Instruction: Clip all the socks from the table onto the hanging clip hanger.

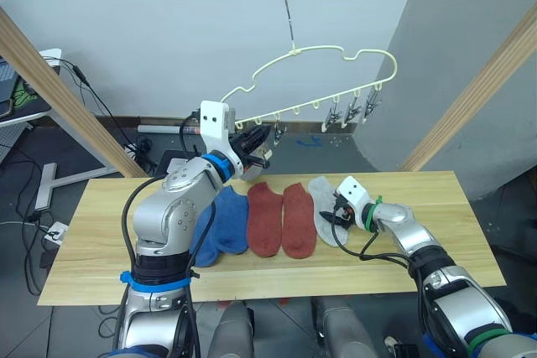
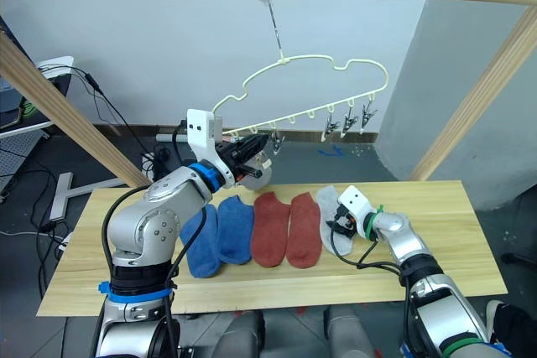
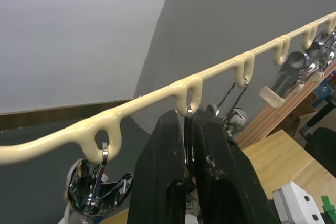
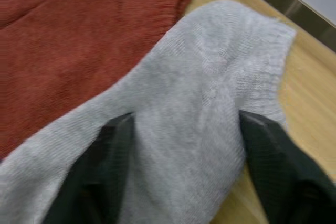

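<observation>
- Left claw (image 3: 188, 182) is raised at the hanger (image 1: 336, 81), fingers pressed together on what looks like a metal clip (image 3: 187, 124).
- Right claw (image 4: 184, 166) spread apart over a grey sock (image 4: 199, 103) on the table (image 1: 453, 199).
- Blue socks (image 1: 222, 224) and red socks (image 1: 281, 217) lie alongside.

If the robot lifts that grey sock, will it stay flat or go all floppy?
Probably floppy: the grey sock is soft knit lying limp on the table. It looks light, and the fuzzy fabric likely won't slip from the right end effector, open around it.
</observation>
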`<action>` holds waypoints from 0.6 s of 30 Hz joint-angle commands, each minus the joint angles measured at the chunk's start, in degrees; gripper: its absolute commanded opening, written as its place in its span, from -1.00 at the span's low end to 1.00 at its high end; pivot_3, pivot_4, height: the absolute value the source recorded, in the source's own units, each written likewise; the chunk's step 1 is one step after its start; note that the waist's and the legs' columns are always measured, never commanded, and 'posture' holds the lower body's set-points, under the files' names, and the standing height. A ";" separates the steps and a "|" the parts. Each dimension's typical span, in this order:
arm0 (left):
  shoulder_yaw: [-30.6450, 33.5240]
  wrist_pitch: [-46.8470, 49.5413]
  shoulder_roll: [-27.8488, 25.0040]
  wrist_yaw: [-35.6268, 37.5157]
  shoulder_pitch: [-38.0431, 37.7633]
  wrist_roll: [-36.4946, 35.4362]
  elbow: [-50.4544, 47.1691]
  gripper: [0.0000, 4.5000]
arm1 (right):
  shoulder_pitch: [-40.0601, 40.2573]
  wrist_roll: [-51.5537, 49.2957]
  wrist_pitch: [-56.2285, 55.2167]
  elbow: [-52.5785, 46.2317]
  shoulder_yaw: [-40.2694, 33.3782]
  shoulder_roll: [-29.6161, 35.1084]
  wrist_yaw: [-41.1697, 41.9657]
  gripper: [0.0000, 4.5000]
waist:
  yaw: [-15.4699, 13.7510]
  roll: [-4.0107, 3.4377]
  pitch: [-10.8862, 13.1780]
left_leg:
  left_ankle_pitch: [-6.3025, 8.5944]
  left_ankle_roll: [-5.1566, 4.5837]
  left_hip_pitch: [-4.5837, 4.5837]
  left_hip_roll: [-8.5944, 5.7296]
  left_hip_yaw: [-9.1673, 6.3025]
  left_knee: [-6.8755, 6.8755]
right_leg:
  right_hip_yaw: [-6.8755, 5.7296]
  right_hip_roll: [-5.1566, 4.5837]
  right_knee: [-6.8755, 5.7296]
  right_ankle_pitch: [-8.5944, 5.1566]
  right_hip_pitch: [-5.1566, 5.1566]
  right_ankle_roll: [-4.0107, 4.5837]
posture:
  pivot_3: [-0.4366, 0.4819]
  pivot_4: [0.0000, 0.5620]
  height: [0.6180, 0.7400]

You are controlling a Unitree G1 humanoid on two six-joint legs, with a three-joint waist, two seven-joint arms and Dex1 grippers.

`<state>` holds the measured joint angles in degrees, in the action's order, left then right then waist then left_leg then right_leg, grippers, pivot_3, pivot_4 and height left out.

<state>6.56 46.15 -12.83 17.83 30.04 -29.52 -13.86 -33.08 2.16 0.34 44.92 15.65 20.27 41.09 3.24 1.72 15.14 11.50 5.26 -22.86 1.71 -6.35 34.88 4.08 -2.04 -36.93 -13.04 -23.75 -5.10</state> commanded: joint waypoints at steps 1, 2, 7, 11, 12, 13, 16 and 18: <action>0.33 1.71 -0.63 0.27 -0.93 -1.43 -0.99 -1.00 | 2.89 2.76 0.61 1.11 1.06 2.31 1.51 -0.16 | -0.04 0.01 -0.01 | 0.00 0.00 0.02 0.00 0.00 0.00 | 0.00 0.00 0.01 0.00 0.03 0.00 | 0.05 -0.17 1.00; 0.68 2.43 -0.59 0.39 -0.98 -2.20 -0.92 -1.00 | 3.75 3.37 -0.27 0.69 1.42 3.25 1.95 -0.32 | -0.05 0.00 -0.01 | 0.00 0.00 0.02 0.00 -0.01 0.00 | 0.00 0.00 0.01 0.00 0.03 0.00 | 0.05 -0.17 1.00; 4.27 7.55 0.07 0.10 -0.74 -8.37 0.17 -1.00 | 7.18 4.44 -4.15 -2.27 1.30 6.87 3.45 -1.00 | -0.17 0.03 -0.07 | 0.00 0.01 0.16 -0.01 -0.03 0.01 | -0.02 -0.01 0.05 -0.01 0.21 0.00 | 0.05 -0.17 1.00; 10.56 15.12 -0.05 -1.34 0.78 -16.80 2.66 -1.00 | 11.27 2.77 -6.61 -15.16 -0.95 10.21 4.36 -1.00 | -0.20 0.03 -0.07 | 0.00 0.00 0.19 -0.01 -0.04 0.02 | -0.02 -0.01 0.04 -0.02 0.24 0.01 | 0.04 -0.18 1.00; 13.33 18.07 0.25 -2.38 1.49 -20.32 4.02 -1.00 | 12.61 1.67 -6.28 -21.33 -1.85 11.04 4.80 -1.00 | -0.16 0.02 -0.06 | 0.00 0.00 0.19 -0.01 -0.05 0.01 | -0.03 -0.01 0.05 -0.02 0.23 0.00 | 0.04 -0.18 1.00; 15.12 20.01 0.44 -3.33 1.98 -22.74 4.90 -1.00 | 13.51 1.01 -5.67 -25.41 -2.41 11.49 5.11 -1.00 | -0.06 0.01 -0.05 | 0.00 0.00 0.15 -0.01 -0.07 0.02 | -0.04 -0.01 0.04 -0.02 0.21 0.00 | 0.04 -0.18 1.00; 19.06 24.99 0.10 -5.54 3.06 -28.51 7.71 -1.00 | 16.31 1.18 -2.77 -39.18 -2.85 12.62 5.03 -1.00 | 0.95 0.02 -0.05 | 0.01 0.00 0.05 0.00 -0.01 0.02 | 0.01 -0.01 0.02 -0.01 0.04 -0.03 | 0.02 -0.17 1.00; 21.04 26.62 0.00 -7.43 4.11 -31.00 9.96 -1.00 | 18.82 2.01 -0.27 -47.56 -1.58 13.52 5.91 -1.00 | 1.17 0.02 -0.06 | 0.01 0.00 0.06 0.00 -0.04 0.01 | -0.01 0.00 -0.03 -0.02 0.01 -0.02 | 0.01 -0.17 1.00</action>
<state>25.89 69.96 -12.35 12.51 34.67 -58.70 -5.75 -15.76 4.34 -1.43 4.11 14.00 33.10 46.18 4.41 1.74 15.08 11.51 5.26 -22.79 1.72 -6.41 34.88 4.06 -2.03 -36.96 -13.05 -23.74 -5.12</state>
